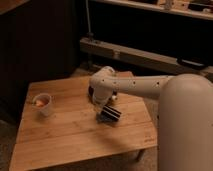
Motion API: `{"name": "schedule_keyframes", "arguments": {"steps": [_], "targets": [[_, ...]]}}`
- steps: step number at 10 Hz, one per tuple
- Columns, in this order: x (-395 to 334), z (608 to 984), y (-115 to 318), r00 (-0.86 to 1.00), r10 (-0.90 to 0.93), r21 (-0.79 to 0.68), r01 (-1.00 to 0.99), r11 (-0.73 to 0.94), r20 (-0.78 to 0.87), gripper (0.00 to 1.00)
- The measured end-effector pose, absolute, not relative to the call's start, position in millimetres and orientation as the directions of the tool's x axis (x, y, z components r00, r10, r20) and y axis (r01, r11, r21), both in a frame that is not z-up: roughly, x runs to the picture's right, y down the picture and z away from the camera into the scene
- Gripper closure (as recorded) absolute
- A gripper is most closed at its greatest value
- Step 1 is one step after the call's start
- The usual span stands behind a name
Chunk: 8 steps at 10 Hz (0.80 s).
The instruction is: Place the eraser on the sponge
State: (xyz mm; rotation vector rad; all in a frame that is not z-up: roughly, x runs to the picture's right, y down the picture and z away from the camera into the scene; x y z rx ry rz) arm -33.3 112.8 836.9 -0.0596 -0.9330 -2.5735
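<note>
The black eraser (111, 114) with pale stripes is at the middle right of the wooden table (65, 135), held slightly tilted. A bit of the blue-grey sponge (103, 120) shows under its near-left edge; the rest of the sponge is covered. My gripper (101, 107) hangs from the white arm that reaches in from the right. It is right at the eraser's left end, holding it. The wrist hides the contact.
A translucent cup (43, 104) with orange contents stands at the table's left. A dark round dish (92, 92) sits just behind the wrist. A dark shelf unit and a low beam run behind the table. The table's edges are close on the right and front.
</note>
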Motion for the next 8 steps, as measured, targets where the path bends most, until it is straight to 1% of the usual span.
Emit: {"name": "schedule_keyframes", "arguments": {"steps": [1,2,3,8], "targets": [[-34.7,837.1,113.3,-0.92,-0.349,0.605,0.381,-0.699,0.177,0.95],[-37.0,837.3,113.9,-0.921,-0.347,0.605,0.379,-0.7,0.176,0.88],[-36.2,838.7,113.6,-0.922,-0.343,0.6,0.378,-0.705,0.178,0.76],[-38.9,840.4,113.6,-0.925,-0.335,0.597,0.374,-0.709,0.181,0.28]]}}
